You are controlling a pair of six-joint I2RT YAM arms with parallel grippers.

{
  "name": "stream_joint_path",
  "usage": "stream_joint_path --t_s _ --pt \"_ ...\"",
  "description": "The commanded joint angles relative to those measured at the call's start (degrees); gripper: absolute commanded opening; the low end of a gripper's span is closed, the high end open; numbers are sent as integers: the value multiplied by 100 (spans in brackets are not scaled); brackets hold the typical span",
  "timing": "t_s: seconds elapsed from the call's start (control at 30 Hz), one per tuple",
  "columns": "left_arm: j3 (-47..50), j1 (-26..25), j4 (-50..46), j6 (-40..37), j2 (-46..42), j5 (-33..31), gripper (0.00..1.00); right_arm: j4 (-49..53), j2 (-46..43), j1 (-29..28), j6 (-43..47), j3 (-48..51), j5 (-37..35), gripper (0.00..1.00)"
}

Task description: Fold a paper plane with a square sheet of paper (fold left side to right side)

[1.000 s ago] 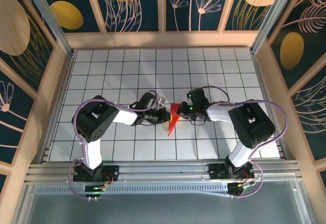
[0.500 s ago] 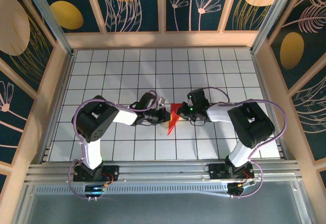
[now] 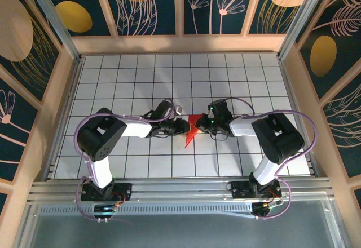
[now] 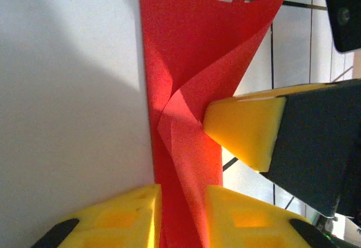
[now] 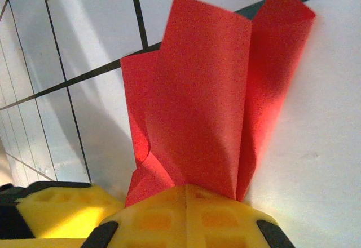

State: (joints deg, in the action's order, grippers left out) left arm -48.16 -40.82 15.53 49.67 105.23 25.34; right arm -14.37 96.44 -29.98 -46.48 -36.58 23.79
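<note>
The left claw (image 4: 181,203) is standing slightly parted, the half-folded red paper plane (image 3: 190,128) running loose between its pads (image 4: 135,211) at the middle of the surface (image 3: 113,79). A careless pull-away risks a pad dragging the crease open, since the right claw (image 5: 186,197) alone, fully closed, is pinching the folds. Both arms are reaching inward, low, wrists facing.

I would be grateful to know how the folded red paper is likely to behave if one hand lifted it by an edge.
The thin, folded bright red paper is probably floppy: its loose flaps splay apart beyond the right hand. It looks very light, so a push would likely slide or crumple it. Its creases may add slight stiffness.
</note>
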Motion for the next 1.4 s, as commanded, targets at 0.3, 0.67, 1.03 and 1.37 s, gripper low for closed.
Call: stream_joint_path --t_s 0.3,0.67,1.03,1.37 --pt "-300 30 -1024 -153 -670 525 5 734 244 -25 106 201 -68 0" --pt "-440 -185 -955 109 -117 1475 0 760 283 -26 126 161 -59 0" --pt "-237 -251 -850 210 136 1301 0 797 261 -26 154 160 -76 0" --pt "-136 -329 -780 228 277 1274 0 803 305 -26 156 133 -59 0"
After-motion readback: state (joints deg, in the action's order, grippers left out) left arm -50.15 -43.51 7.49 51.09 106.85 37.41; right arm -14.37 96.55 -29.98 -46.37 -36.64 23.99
